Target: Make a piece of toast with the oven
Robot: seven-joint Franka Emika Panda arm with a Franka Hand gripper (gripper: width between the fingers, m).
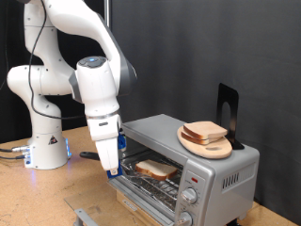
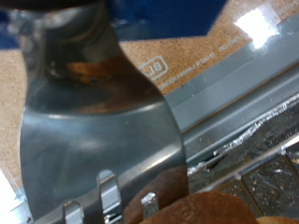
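Note:
The silver oven [image 1: 224, 172] stands at the exterior view's right with its glass door [image 1: 139, 191] folded down open. The piece of toast [image 1: 155, 169] lies flat on the wire rack inside. My gripper [image 1: 111, 164] hangs just off the open front, on the exterior view's left, close to the toast. In the wrist view a broad slotted metal spatula [image 2: 93, 121] reaches out from the hand, its tip at the brown edge of the toast [image 2: 201, 210]. The fingers themselves are hidden there. The oven door [image 2: 234, 65] shows beyond the blade.
A round wooden board [image 1: 191, 144] with a stack of like slices [image 1: 205, 131] sits on the oven's top, with a black stand [image 1: 228, 108] behind it. The robot's base [image 1: 47, 151] stands on the wooden table [image 1: 28, 193] at the exterior view's left. A black curtain forms the backdrop.

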